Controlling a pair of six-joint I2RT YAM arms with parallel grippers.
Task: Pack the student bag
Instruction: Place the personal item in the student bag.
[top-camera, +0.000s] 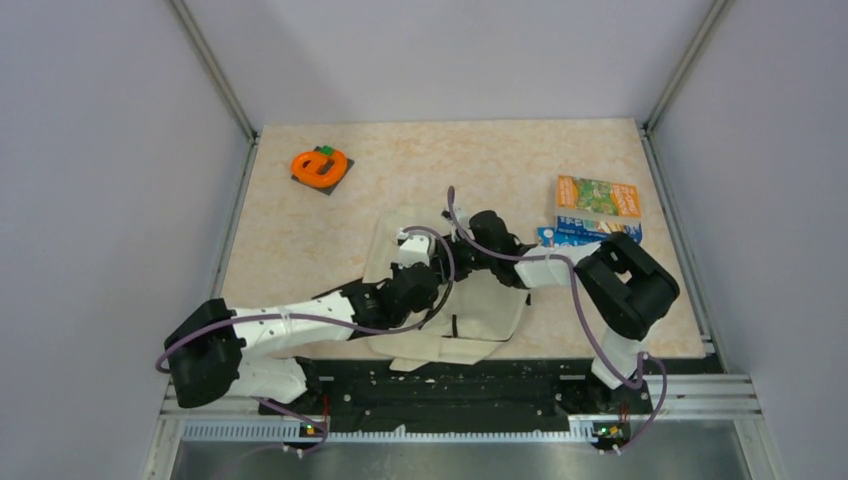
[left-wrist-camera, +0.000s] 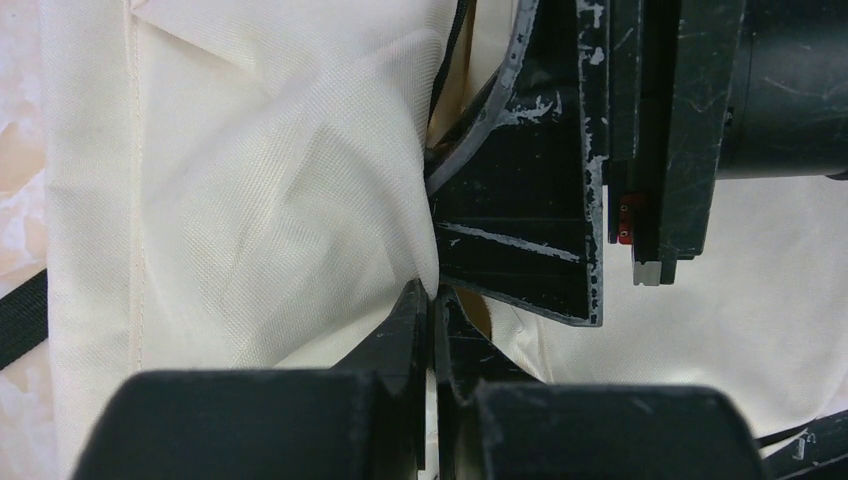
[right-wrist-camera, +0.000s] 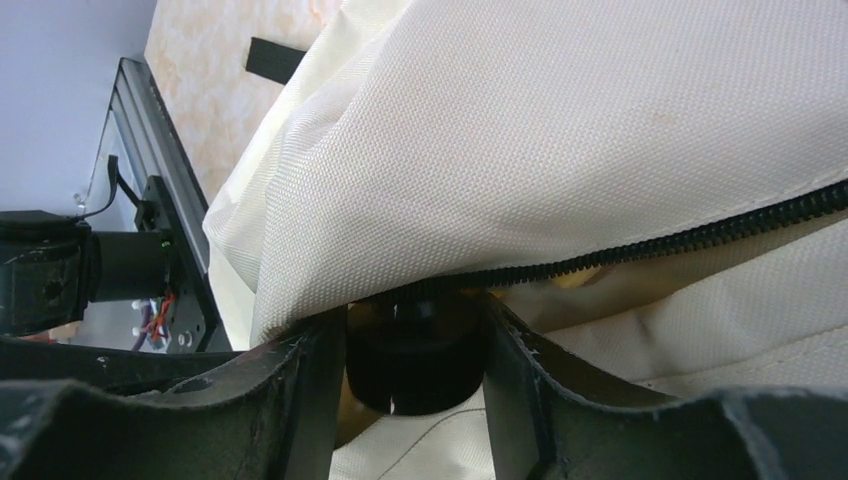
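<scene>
The cream student bag (top-camera: 470, 310) lies flat at the near middle of the table. My left gripper (top-camera: 412, 250) is shut on a fold of its cream fabric (left-wrist-camera: 300, 200), the fingertips pinched together at the flap's edge (left-wrist-camera: 435, 292). My right gripper (top-camera: 463, 240) sits right beside it at the bag's opening and shows as a black body in the left wrist view (left-wrist-camera: 540, 200). In the right wrist view my right gripper (right-wrist-camera: 415, 325) is partly open around a black round object (right-wrist-camera: 415, 365), just under the black zipper edge (right-wrist-camera: 650, 245). What the object is stays unclear.
An orange ring-shaped object on a dark square (top-camera: 320, 166) lies at the far left. An orange booklet (top-camera: 598, 196) and a blue booklet (top-camera: 575, 234) lie at the right, beside the right arm's elbow (top-camera: 628, 285). A black strap (right-wrist-camera: 275, 58) lies on the table.
</scene>
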